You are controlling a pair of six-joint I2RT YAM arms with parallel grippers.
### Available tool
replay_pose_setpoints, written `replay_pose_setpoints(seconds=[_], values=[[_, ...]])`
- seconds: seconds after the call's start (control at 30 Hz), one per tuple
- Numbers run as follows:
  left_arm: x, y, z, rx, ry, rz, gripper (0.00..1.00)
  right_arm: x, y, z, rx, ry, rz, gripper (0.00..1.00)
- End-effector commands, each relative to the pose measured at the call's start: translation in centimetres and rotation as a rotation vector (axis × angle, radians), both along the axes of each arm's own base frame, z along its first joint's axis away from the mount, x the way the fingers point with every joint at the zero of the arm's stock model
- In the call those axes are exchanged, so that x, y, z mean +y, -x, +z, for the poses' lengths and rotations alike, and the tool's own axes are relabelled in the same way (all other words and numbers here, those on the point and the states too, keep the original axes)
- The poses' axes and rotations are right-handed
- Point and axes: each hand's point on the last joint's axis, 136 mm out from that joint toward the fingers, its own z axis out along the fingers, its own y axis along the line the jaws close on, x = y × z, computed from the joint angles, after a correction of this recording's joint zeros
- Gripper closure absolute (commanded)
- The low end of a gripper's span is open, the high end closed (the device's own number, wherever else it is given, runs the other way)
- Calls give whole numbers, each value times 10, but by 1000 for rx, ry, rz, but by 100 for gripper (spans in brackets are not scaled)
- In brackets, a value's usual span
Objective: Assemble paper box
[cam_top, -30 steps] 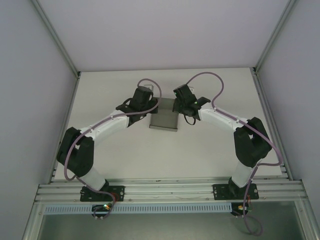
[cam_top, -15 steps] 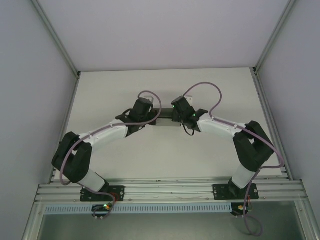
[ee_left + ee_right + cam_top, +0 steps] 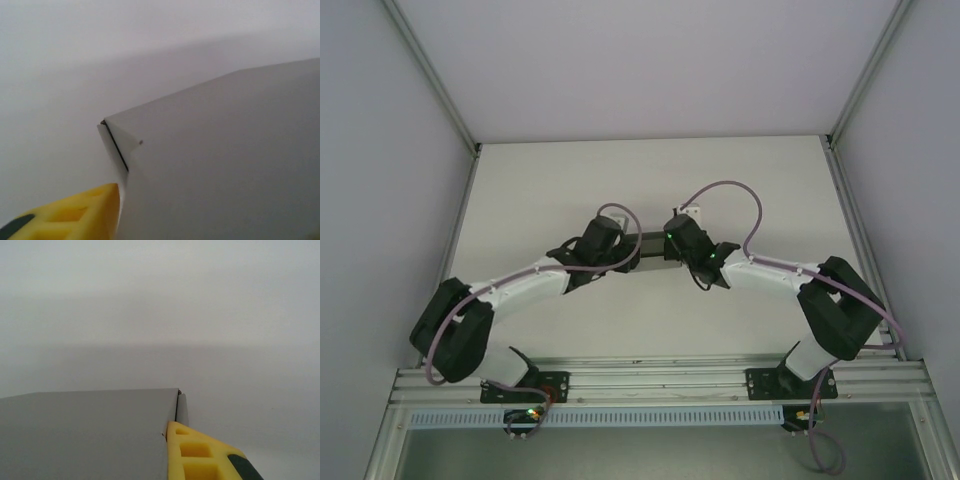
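Two grippers flank the paper box (image 3: 651,252): left gripper (image 3: 628,252) at 9 o'clock, right gripper (image 3: 668,250) at 3 o'clock. Right gripper is closed, any hold unconfirmed. Left gripper's opening cannot be told.

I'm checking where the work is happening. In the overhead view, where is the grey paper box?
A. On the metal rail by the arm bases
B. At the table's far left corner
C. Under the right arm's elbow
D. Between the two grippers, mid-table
D: the paper box shows as a grey strip between the left gripper and the right gripper, which meet at mid-table.
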Motion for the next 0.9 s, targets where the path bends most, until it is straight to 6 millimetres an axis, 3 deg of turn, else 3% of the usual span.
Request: replay_pose_setpoints(seconds=[0.0,0.13,0.23,0.4,0.57,0.87], values=[[4,17,20,-22,24,-29,30,2,6,-1,-60,53,42,98],[16,29,41,-53,51,-9,1,4,15,-16,-53,99,66,98],[31,33,54,-66,59,52,0,4,21,-26,-42,116,83,97],[60,21,52,-16,36,221,0,10,33,-29,-67,100,129,94],[59,6,43,24,91,294,0,14,48,-42,-50,133,185,90],[58,-2,-1,142,181,353,2,14,62,-50,-30,132,196,82]])
